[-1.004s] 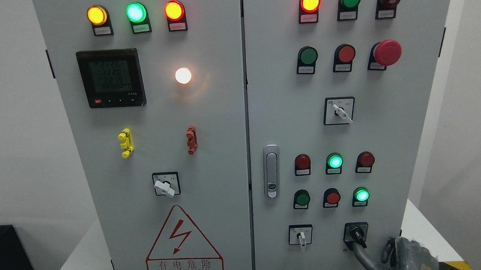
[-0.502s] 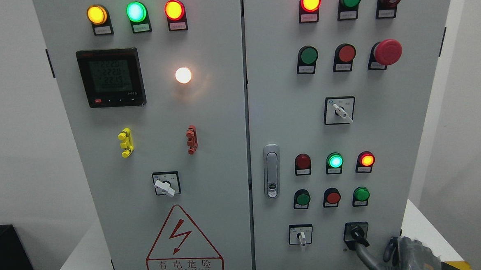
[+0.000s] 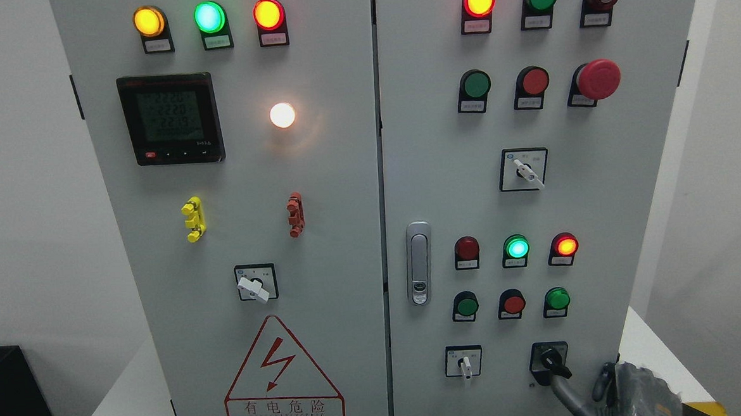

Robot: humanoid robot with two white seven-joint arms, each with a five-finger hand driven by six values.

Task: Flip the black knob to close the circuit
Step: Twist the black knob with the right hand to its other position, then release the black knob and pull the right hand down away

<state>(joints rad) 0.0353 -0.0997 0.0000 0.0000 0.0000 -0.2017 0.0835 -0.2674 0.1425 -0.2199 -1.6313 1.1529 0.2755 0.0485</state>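
A robot's grey right hand [image 3: 615, 393] reaches up from the lower right corner of a tall pale-grey electrical cabinet [image 3: 343, 171], one long grey finger [image 3: 564, 391] stretched to the small black rotary knob [image 3: 553, 362] at the bottom right of the right-hand door. The fingertip touches the knob's lower edge; the knob's lever points down and to the right inside its square black plate. Whether the other fingers are curled or spread cannot be told, since most of the hand sits at the frame's edge.

Above the knob, a round red lamp [image 3: 565, 246] glows beside a lit green lamp [image 3: 516, 248], while the green button [image 3: 557, 299] under the red lamp is dark. To the knob's left sits a white-handled selector switch [image 3: 464, 364]. On the left door, a black digital meter [image 3: 170, 119] shows figures above a red-bordered triangular lightning warning sign [image 3: 282, 371].
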